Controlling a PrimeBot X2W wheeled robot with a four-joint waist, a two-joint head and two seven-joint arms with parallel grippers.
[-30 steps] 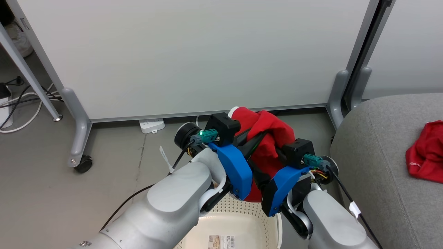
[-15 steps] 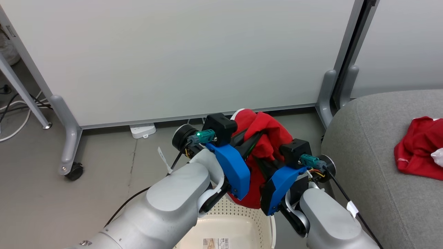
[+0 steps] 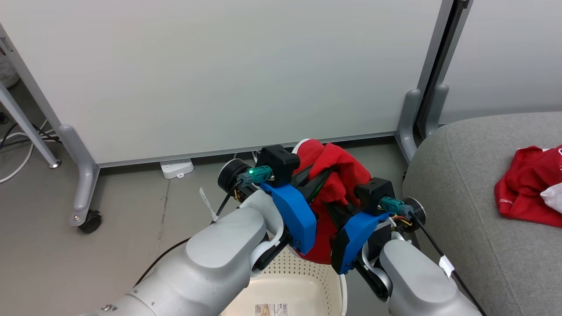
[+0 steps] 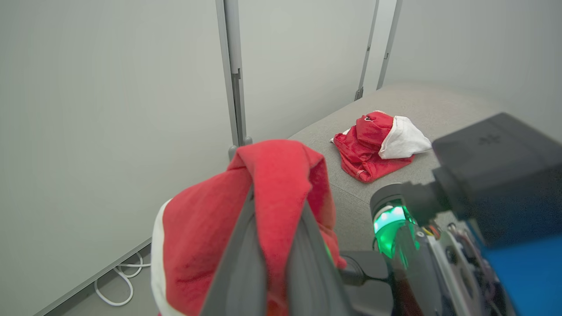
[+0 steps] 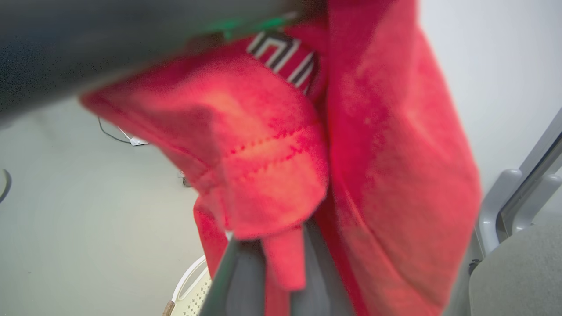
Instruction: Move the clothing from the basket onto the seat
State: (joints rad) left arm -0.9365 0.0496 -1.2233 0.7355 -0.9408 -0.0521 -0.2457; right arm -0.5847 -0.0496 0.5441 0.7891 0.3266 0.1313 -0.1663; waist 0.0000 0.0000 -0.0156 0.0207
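Head view puts one red garment [image 3: 338, 175] bunched in the air between the two wrists, above the far end of the basket [image 3: 303, 267] and apart from it, with its lower folds hanging toward the rim. In the left wrist view the left gripper [image 4: 276, 206] has its two fingers pressed close together with red cloth nipped between them, a white edge of the fabric drooping at the left. In the right wrist view the right gripper [image 5: 272, 254] likewise pinches a stitched red fold between nearly touching fingers, though that picture is blurred. The basket sits low on the floor [image 3: 131, 210] under the forearms, its perforated wall and a label on its bottom showing. To the right lies the grey seat [image 3: 465, 197], and on it, well apart from the grippers, rests the other garment [image 3: 524, 188], red with a white panel. Behind stands a pale partition [image 3: 219, 74] on a caster [image 3: 90, 220], with a white power strip [image 3: 176, 168] at its foot.
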